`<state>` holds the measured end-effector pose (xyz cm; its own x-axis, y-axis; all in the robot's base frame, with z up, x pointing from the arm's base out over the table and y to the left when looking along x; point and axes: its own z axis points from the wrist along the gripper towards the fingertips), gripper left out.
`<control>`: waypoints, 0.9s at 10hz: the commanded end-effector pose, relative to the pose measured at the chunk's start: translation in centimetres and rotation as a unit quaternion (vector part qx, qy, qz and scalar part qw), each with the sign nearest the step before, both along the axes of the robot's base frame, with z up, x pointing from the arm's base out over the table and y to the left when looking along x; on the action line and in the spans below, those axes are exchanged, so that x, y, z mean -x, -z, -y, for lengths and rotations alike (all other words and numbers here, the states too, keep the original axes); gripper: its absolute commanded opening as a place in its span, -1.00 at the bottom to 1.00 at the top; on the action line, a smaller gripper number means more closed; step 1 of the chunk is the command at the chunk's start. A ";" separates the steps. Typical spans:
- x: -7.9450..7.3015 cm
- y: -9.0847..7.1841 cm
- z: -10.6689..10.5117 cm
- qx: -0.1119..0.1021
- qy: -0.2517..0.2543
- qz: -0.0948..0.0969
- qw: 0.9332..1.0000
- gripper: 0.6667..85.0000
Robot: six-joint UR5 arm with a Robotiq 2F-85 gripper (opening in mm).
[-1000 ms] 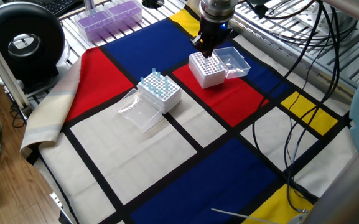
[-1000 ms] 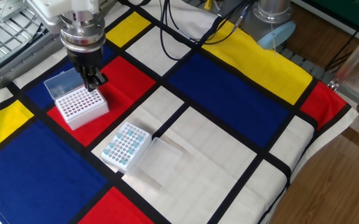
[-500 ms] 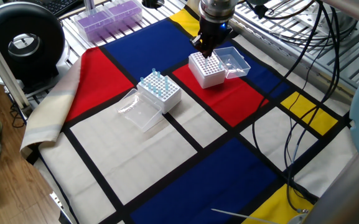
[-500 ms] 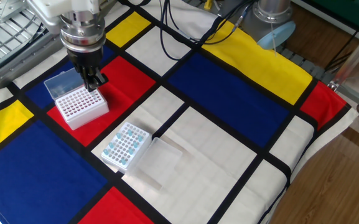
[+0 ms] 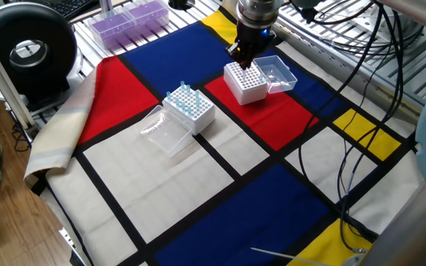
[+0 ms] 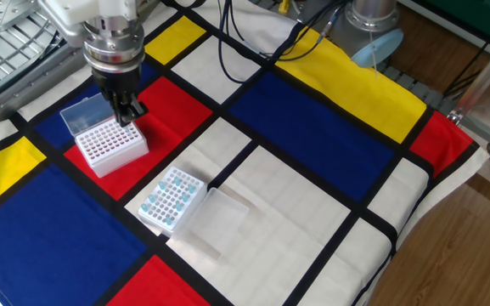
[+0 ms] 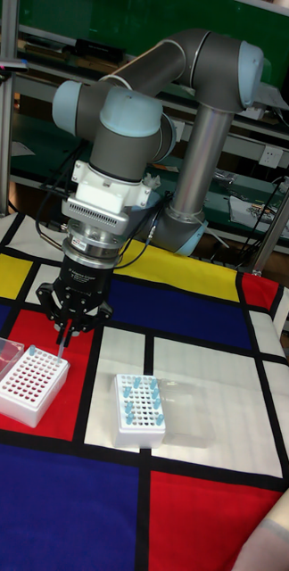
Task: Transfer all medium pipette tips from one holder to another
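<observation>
Black two-finger gripper (image 7: 63, 336) closed on one slender translucent pipette tip (image 7: 61, 347), hanging point-down over the far corner of the mostly empty white rack box with open clear lid (image 6: 106, 146). Remaining light-blue-topped medium tips (image 5: 185, 100) seated in the second white rack box (image 7: 139, 410), near the mostly empty box on the colour-block cloth (image 6: 312, 127).

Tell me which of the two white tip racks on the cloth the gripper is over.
The rack on the red patch, its holes looking mostly empty. The gripper hangs at its far corner; the other rack holds blue-topped tips.
</observation>
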<state>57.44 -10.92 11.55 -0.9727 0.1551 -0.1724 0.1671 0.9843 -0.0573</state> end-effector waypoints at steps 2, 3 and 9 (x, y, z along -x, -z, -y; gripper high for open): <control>0.0 0.2 -0.2 -0.006 0.003 0.006 1.000 -0.99; 0.0 0.3 -0.2 -0.006 0.003 0.007 1.000 -0.99; -0.3 1.0 -0.2 -0.012 -0.004 0.014 1.000 -0.99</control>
<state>57.54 -10.86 10.77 -0.9708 0.1493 -0.1876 0.1606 0.9859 -0.0465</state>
